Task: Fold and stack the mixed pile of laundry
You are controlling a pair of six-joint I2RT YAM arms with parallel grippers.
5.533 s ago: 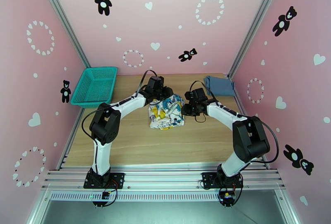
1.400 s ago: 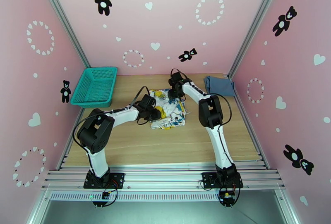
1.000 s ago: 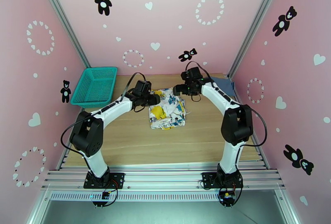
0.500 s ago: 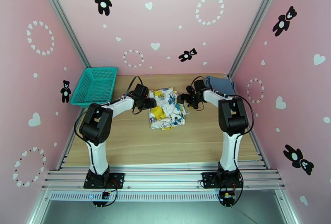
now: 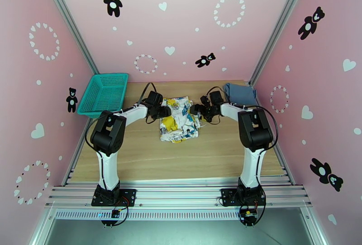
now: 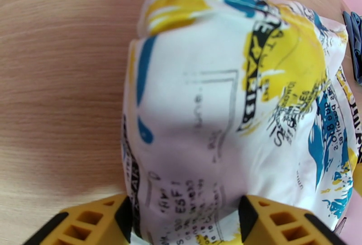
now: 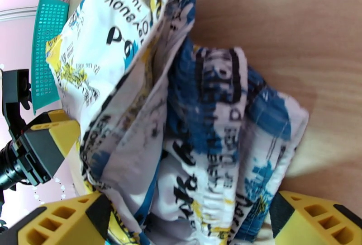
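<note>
Low down, left hand (image 5: 166,111) and right hand (image 5: 195,109), each wide apart, astride opposite edges of printed cloth (image 5: 180,124).

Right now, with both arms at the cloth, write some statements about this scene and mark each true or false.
The printed cloth lies bunched on the table. True.
The blue top lies in the basket. False: it lies on the table at the far right; the basket stands at the far left.
The left jaws straddle the printed cloth's edge, open. True.
The right jaws are clamped shut. False: they stand wide apart with cloth between them.
</note>
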